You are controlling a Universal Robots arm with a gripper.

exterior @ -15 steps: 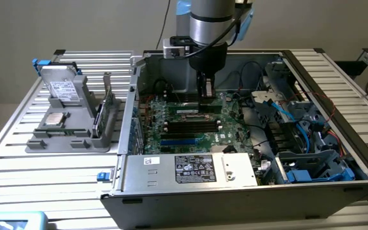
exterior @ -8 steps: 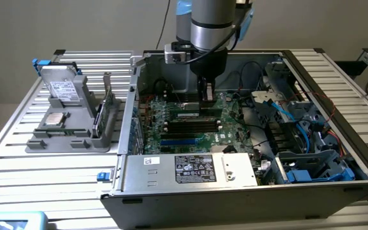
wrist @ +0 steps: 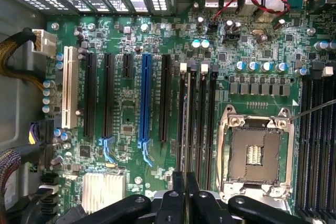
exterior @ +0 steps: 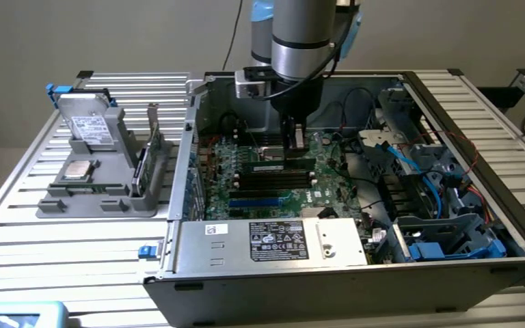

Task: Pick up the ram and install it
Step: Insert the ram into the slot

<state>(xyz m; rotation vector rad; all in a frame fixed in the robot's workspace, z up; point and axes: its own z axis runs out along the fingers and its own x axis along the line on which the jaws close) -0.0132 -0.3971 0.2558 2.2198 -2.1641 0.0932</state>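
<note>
Down inside the case (exterior: 481,205), the ram (exterior: 275,166) sits low over the black slots (exterior: 276,180), lying the same way they run. The hand (exterior: 294,152) is narrow and pinches the ram from above, near its middle. From the wrist view, the hand (wrist: 186,196) lines up with the ram slots on the side toward the blue one. I think this is the seating step. To do it well, the ram must stay straight up, not tipped, and right over one slot only. The white clips (wrist: 183,67) at the slot ends should be open. Push slowly and evenly so both ends go in together. The bare socket (wrist: 255,153) beside the slots must not be bumped.
</note>
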